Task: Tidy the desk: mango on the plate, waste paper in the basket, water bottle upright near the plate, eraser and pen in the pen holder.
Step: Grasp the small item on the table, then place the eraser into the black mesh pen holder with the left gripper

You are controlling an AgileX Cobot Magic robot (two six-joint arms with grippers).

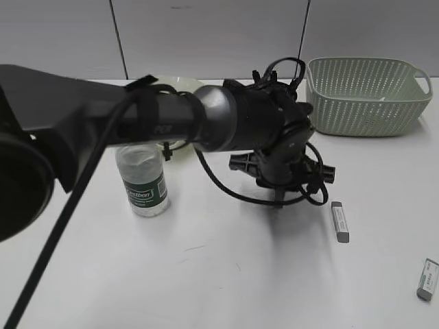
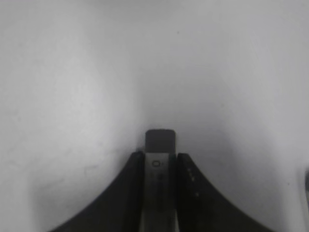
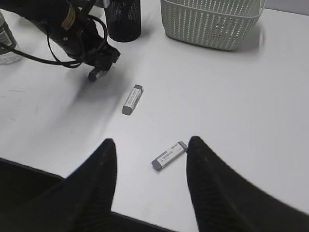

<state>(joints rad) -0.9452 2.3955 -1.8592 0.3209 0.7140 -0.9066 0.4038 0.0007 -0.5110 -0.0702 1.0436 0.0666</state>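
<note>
My left gripper [image 1: 280,197] reaches across the middle of the desk [image 1: 226,274], low over it. In the left wrist view the left gripper [image 2: 160,155] is shut on a grey eraser [image 2: 160,139]. It also shows in the right wrist view [image 3: 98,73]. Two more erasers lie on the desk [image 1: 339,221] [image 1: 427,279], also in the right wrist view [image 3: 132,99] [image 3: 169,155]. My right gripper [image 3: 150,142] is open and empty above the nearer eraser. The water bottle [image 1: 143,181] stands upright. The pen holder [image 3: 123,19] stands beside the basket [image 1: 367,103]. Mango, pen and waste paper are out of view.
The plate [image 1: 180,82] peeks out behind my left arm, next to the bottle. The basket stands at the back right [image 3: 212,24]. The desk's front edge runs under my right gripper [image 3: 145,220]. Cables hang round the left wrist.
</note>
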